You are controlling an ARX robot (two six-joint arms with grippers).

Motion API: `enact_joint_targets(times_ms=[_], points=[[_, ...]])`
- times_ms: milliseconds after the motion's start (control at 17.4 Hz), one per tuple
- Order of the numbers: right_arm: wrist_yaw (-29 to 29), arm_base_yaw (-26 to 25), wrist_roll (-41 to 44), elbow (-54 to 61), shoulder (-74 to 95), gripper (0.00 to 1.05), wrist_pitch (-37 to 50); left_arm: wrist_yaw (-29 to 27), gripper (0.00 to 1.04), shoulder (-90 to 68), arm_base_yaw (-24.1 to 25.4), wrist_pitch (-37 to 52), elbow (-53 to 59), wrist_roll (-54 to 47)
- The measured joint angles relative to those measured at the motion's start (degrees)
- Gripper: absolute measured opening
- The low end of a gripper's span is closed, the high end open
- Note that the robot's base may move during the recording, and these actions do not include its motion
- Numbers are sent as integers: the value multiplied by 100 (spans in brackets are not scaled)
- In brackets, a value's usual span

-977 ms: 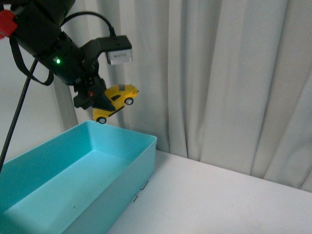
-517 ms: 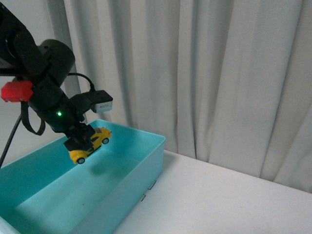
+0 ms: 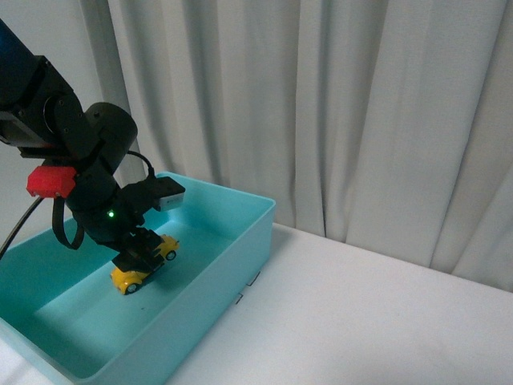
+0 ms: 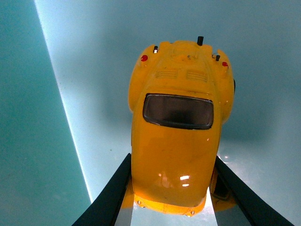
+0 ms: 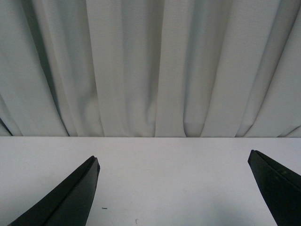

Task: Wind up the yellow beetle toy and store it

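Observation:
The yellow beetle toy point(image 3: 138, 266) is a small glossy yellow car with dark windows. My left gripper point(image 3: 143, 257) is shut on it and holds it tilted, low inside the teal bin point(image 3: 240, 241), close to the bin floor. In the left wrist view the toy point(image 4: 178, 136) fills the middle, with a black finger point(image 4: 110, 197) pressed on each side and the teal bin floor point(image 4: 94, 56) behind it. My right gripper point(image 5: 174, 188) is open and empty over the white table point(image 5: 169, 165); it does not show in the front view.
The teal bin stands at the table's left side. White table surface point(image 3: 361, 321) stretches to its right. A pale curtain point(image 3: 337, 104) hangs behind the table and also fills the back of the right wrist view point(image 5: 150, 66).
My left gripper has come down with the toy from above the bin's far corner into the bin, and now holds it near the floor.

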State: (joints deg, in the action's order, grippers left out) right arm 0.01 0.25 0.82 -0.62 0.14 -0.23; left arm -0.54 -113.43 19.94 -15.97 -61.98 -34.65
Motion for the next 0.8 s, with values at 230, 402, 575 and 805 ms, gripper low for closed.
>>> enact_joint_targets(times_ms=[230,402,575,805], points=[[0,0,2,0,0,98,0,192,76,-26,-35,-107,-9,149],[2,0,0,0,0,98,0,446,100,229,7,-90,0,151],[2,0,0,0,0,98,0,1034,98,1241,177,225,181,197],[2,0,0,0,0,98,0,1692,98,2940,435,656,826,511]])
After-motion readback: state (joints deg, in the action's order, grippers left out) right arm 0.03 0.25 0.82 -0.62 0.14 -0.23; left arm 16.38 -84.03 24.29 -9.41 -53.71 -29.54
